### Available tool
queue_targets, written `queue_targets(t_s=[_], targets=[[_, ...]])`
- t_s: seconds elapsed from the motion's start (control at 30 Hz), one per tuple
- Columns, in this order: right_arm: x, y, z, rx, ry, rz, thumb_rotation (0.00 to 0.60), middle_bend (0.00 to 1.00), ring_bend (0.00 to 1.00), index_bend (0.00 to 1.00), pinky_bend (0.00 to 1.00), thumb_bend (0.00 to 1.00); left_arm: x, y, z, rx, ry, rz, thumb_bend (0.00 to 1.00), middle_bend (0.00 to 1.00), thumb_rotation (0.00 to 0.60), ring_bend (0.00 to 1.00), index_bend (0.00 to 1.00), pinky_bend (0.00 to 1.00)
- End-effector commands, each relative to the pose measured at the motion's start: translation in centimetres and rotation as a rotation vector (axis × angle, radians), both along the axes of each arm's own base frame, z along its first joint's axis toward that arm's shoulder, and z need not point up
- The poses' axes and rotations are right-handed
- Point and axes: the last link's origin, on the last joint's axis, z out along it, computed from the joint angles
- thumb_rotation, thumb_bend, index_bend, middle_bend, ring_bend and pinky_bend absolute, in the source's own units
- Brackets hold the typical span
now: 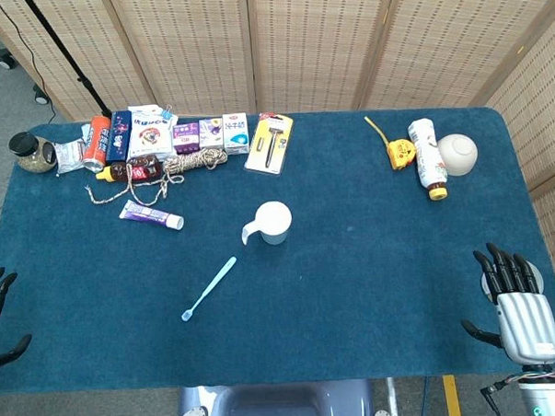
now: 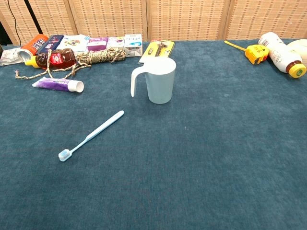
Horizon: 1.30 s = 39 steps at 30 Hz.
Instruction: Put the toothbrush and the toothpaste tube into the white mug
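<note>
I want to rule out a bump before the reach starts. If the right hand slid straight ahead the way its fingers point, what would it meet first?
Probably nothing nearby. The right hand points toward the table's far edge over bare blue cloth. The white bottle and white bowl lie far ahead and left of that line, though depth is uncertain.

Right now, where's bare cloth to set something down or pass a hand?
Free: the wide stretch between the mug and the right hand, and the near edge below the toothbrush. Crowded: the far left corner around the rope and toothpaste.
</note>
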Motion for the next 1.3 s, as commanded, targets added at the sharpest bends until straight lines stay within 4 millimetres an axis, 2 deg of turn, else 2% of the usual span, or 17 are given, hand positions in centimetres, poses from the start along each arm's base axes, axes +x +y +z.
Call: queue_targets(t_s=[0.03,0.23,0.33,0.5,0.63,0.77,1.0,1.13,1.3], targets=[[0.0,0.0,0.0,0.002,0.0,-0.001,0.6,0.0,0.0,0.0,0.0,0.0,0.0,0.0,-0.1,-0.004,0.003,-0.004,0.22,0.0,0.6,0.0,0.0,0.0],[0.0,0.0,0.0,0.006,-0.007,-0.001,0.6,0.0,0.0,0.0,0.0,0.0,0.6,0.5,-1.1,-0.027,0.014,-0.076,0.22,0.0,0.6,0.0,0.0,0.0],[0.0,0.1,0.2,0.003,-0.01,-0.002,0.6,0.0,0.0,0.0,0.0,0.0,1.0,1.4,-2.2,-0.074,0.068,-0.186,0.22,0.0,0.6,0.0,0.0,0.0],[0.1,0.1,0.3,-0.003,-0.016,-0.007,0.6,0.0,0.0,0.0,0.0,0.0,1.6,4.3,-4.8,-0.181,0.243,-0.398,0.22,0.0,0.6,0.0,0.0,0.0],[0.2,0.1,0.3,-0.003,-0.015,-0.009,0.6,0.0,0.0,0.0,0.0,0.0,1.8,5.7,-6.3,-0.24,0.294,-0.481,0.22,0.0,0.6,0.0,0.0,0.0],[0.1,0.2,0.3,-0.004,-0.012,-0.011,0.6,0.0,0.0,0.0,0.0,0.0,2.5,6.6,-8.8,-0.318,0.257,-0.517,0.22,0.0,0.6,0.0,0.0,0.0],[-0.1,0.2,0.5,-0.006,-0.018,-0.012,0.6,0.0,0.0,0.0,0.0,0.0,5.0,6.2,-12.4,-0.25,0.139,-0.539,0.22,0.0,0.6,0.0,0.0,0.0],[-0.2,0.2,0.9,-0.012,-0.03,-0.011,0.6,0.0,0.0,0.0,0.0,0.0,6.7,6.3,-15.4,-0.227,0.069,-0.489,0.22,0.0,0.6,0.0,0.0,0.0],[-0.4,0.2,1.1,-0.008,-0.041,-0.011,0.6,0.0,0.0,0.0,0.0,0.0,8.6,6.3,-18.1,-0.216,0.032,-0.461,0.22,0.0,0.6,0.0,0.0,0.0]])
